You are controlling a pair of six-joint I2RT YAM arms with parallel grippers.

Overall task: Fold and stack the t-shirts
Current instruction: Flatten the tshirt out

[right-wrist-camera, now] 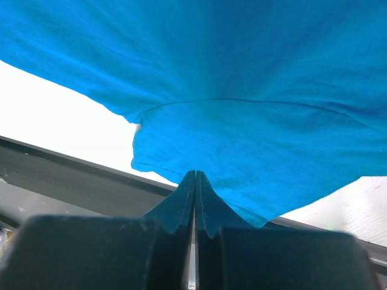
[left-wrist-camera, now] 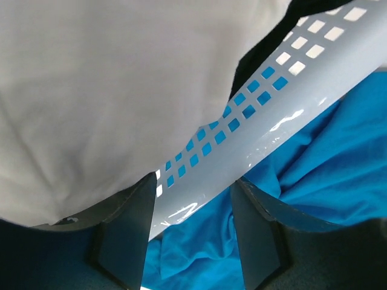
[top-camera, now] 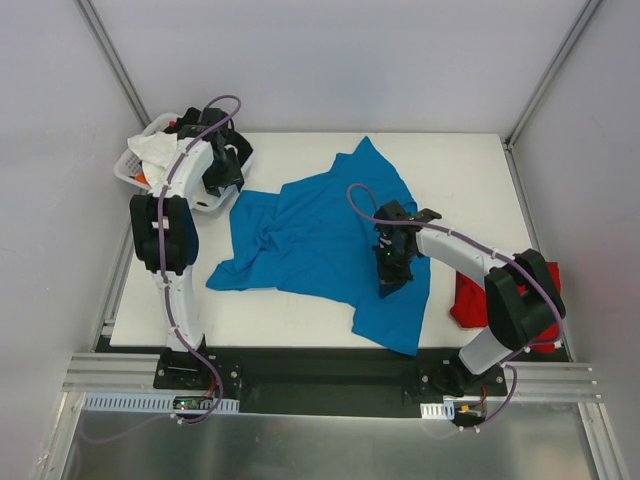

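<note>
The turquoise-blue t-shirt (top-camera: 310,240) lies crumpled and partly spread across the middle of the white table. My right gripper (top-camera: 389,284) is shut and empty above its front right part; in the right wrist view the shut gripper (right-wrist-camera: 195,176) holds nothing, with the blue t-shirt (right-wrist-camera: 242,90) beneath it. The red t-shirt (top-camera: 467,300) lies bunched at the table's right edge, beside the right arm. My left gripper (top-camera: 227,176) is open and empty over the basket's near rim; in the left wrist view the open gripper (left-wrist-camera: 193,182) straddles that rim above the blue t-shirt (left-wrist-camera: 326,163).
A white perforated basket (top-camera: 128,170) stands at the table's back left corner, its rim (left-wrist-camera: 266,130) close under my left fingers. It holds a white cloth (top-camera: 156,150) (left-wrist-camera: 103,90) and a black cloth (top-camera: 190,120). Grey walls enclose the table.
</note>
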